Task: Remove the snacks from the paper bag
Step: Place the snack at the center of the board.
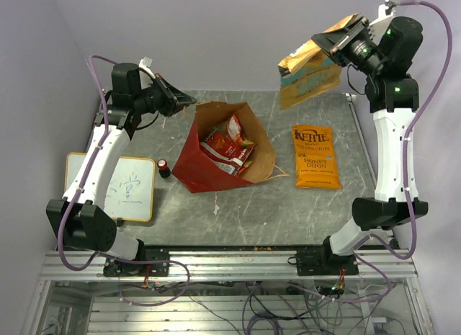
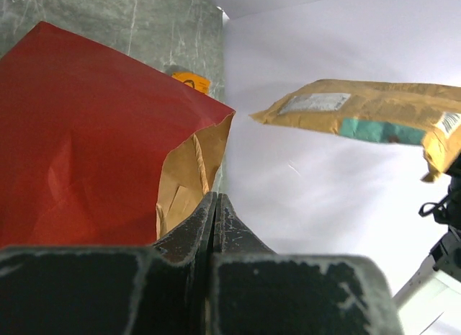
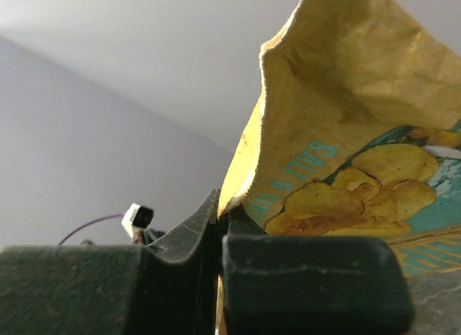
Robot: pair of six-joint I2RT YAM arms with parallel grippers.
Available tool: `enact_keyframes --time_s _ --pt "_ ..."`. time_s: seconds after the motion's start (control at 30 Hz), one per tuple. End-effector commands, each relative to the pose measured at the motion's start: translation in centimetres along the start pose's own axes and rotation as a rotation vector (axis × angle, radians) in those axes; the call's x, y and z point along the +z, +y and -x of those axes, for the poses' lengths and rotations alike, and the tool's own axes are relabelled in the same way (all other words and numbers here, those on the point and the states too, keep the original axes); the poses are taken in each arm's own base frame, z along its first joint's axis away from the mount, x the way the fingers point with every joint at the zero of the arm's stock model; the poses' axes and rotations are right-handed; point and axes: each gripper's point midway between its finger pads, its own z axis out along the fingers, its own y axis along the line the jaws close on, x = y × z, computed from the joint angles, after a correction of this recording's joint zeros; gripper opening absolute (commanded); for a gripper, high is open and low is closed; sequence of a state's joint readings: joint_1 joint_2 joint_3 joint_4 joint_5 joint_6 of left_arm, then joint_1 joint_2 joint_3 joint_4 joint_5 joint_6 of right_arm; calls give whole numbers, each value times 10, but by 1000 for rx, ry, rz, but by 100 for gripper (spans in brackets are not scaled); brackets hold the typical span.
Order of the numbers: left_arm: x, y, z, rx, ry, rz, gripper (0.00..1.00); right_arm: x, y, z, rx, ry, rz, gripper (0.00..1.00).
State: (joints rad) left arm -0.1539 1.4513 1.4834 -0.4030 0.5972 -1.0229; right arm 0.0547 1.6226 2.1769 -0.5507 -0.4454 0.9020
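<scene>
The red paper bag [image 1: 194, 158] lies open on the table, its brown inside showing. Red and multicoloured snack packets [image 1: 229, 149] lie in it. My left gripper [image 1: 191, 101] is shut on the bag's twisted handle at its far left; the left wrist view shows the handle [image 2: 194, 162] running into the closed fingertips [image 2: 214, 197]. My right gripper [image 1: 338, 43] is shut on the top edge of a yellow-and-teal chip bag [image 1: 310, 74] and holds it high above the table's far right. That bag fills much of the right side of the right wrist view [image 3: 360, 133] and shows in the left wrist view [image 2: 360, 112]. An orange Kettle chip bag [image 1: 317, 157] lies flat right of the paper bag.
A yellow-framed whiteboard [image 1: 122, 187] lies at the left edge. A small red-and-black cylinder [image 1: 164, 168] stands between it and the paper bag. The back wall rises right behind the table.
</scene>
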Motion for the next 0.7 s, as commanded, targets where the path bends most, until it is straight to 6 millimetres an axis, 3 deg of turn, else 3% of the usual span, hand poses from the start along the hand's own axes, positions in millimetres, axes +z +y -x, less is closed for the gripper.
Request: enact_keyframes --time_s 0.0,0.1,0.37,0.53,0.67 --pt "-9 -14 7 49 -30 -29 7 -3 -16 29 -27 -62 24 0" --pt "-7 -15 7 53 -14 -28 7 0 -60 30 -4 -62 -64 0" --pt "-12 -23 17 127 -45 -2 7 -2 -175 0 7 -76 -319 0" --pt "-15 -26 20 122 -69 -5 7 7 -219 -11 37 -68 -392 0" --pt "-15 -26 21 116 -79 -7 7 20 -238 -9 32 -63 -411 0"
